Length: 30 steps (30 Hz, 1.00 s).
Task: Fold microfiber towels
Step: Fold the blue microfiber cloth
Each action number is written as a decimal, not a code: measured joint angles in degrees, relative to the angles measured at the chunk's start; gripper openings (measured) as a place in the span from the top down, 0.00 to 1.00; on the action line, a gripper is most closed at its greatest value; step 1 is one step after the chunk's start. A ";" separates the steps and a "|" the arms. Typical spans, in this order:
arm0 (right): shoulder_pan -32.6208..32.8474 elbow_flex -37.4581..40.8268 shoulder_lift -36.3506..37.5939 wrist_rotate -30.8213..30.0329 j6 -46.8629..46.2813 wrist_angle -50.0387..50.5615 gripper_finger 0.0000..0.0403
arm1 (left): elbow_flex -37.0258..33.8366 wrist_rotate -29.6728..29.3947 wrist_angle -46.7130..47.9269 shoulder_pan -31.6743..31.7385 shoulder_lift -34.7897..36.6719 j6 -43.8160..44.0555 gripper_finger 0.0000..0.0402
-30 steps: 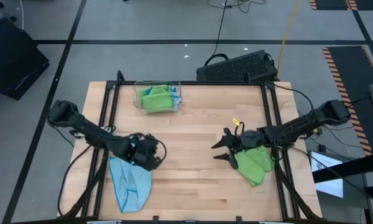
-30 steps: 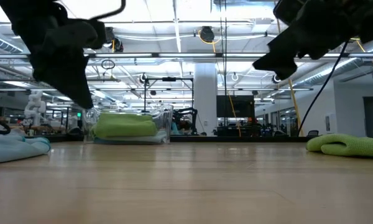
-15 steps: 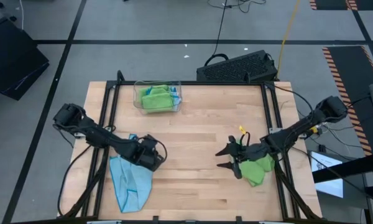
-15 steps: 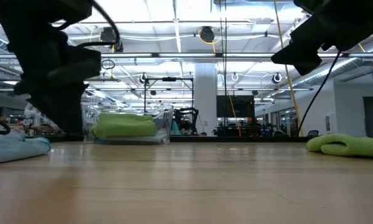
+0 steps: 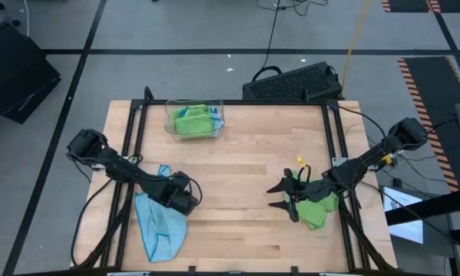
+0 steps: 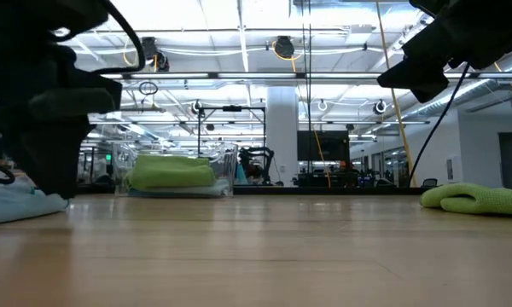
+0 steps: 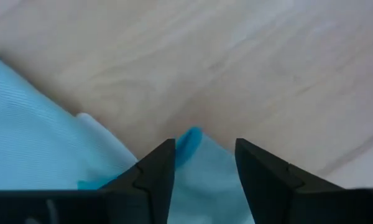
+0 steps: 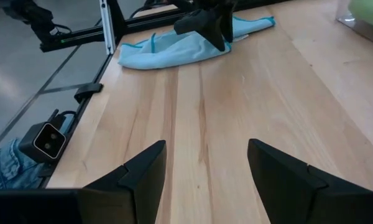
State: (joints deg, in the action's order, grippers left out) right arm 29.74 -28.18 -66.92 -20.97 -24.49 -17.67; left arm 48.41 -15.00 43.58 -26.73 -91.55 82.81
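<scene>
The wooden table carries a blue towel, green towel and clear tray.

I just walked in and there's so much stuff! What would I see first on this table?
Probably the left gripper, open and low over a crumpled light blue towel at the table's near left corner. On the right side, the right gripper hangs open beside a bunched lime green towel. At the far edge, a clear tray holds more towels.
</scene>
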 joint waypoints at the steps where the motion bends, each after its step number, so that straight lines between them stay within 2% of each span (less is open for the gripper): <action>1: 0.00 0.00 0.00 0.00 0.06 -0.02 0.46 | 0.03 0.01 -0.03 -0.38 0.08 0.12 0.58; 5: 0.00 0.00 0.00 0.00 0.10 0.11 0.46 | 0.01 1.34 1.63 -2.50 0.59 3.72 0.58; 13: 0.00 0.00 0.00 -0.20 0.08 -0.03 0.46 | 0.01 1.70 10.73 -7.66 1.37 13.69 0.58; 21: 0.00 0.00 0.00 -0.22 0.30 -0.22 0.46 | 0.24 1.90 10.03 -10.67 1.43 16.76 0.58; 26: -0.04 0.00 0.00 -0.56 1.32 -0.50 0.46 | 3.37 -4.27 10.85 -12.56 2.48 16.97 0.58; 30: -0.04 0.00 0.00 -1.70 1.35 -0.50 0.46 | 5.30 -5.97 15.16 -14.16 2.49 21.44 0.58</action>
State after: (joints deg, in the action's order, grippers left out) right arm 29.69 -28.18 -66.92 -22.67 -23.14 -18.17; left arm 53.71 -20.97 58.74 -40.89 -89.06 104.25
